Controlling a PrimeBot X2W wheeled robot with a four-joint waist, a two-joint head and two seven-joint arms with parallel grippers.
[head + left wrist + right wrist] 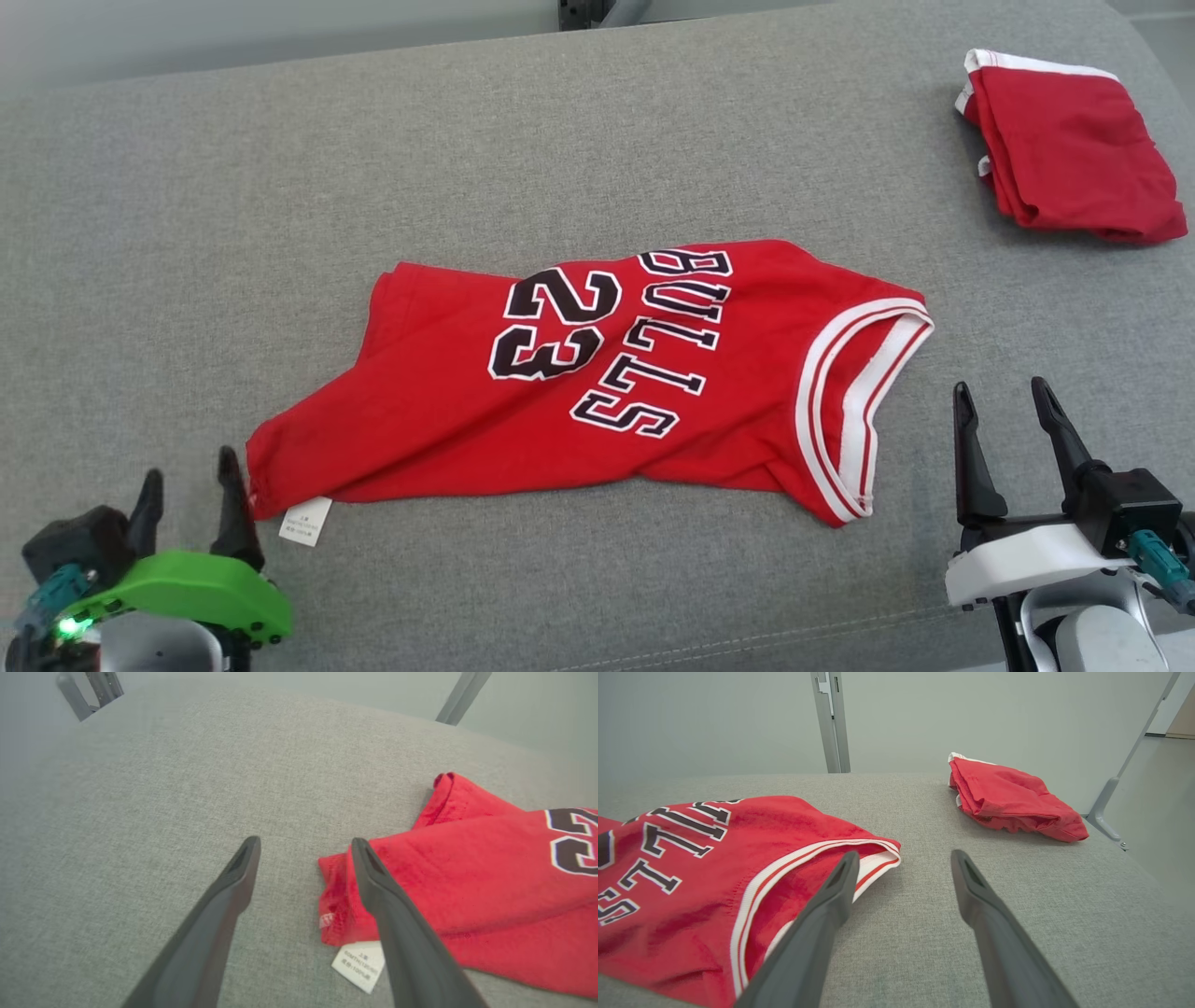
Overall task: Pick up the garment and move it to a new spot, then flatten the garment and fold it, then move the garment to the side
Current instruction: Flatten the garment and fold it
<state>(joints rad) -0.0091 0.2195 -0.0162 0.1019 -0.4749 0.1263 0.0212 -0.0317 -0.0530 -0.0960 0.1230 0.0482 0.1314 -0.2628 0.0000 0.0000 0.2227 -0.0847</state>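
left claw (189,465) — green-cased, right claw (1000,385) — white-cased

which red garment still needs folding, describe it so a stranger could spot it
Start from the wide grey fabric surface and look to its middle, where a red jersey lies spread out. Unlike the folded red bundle at the far right corner, which shows no lettering, it bears a black 23 and BULLS, with a small white label at its near left corner.
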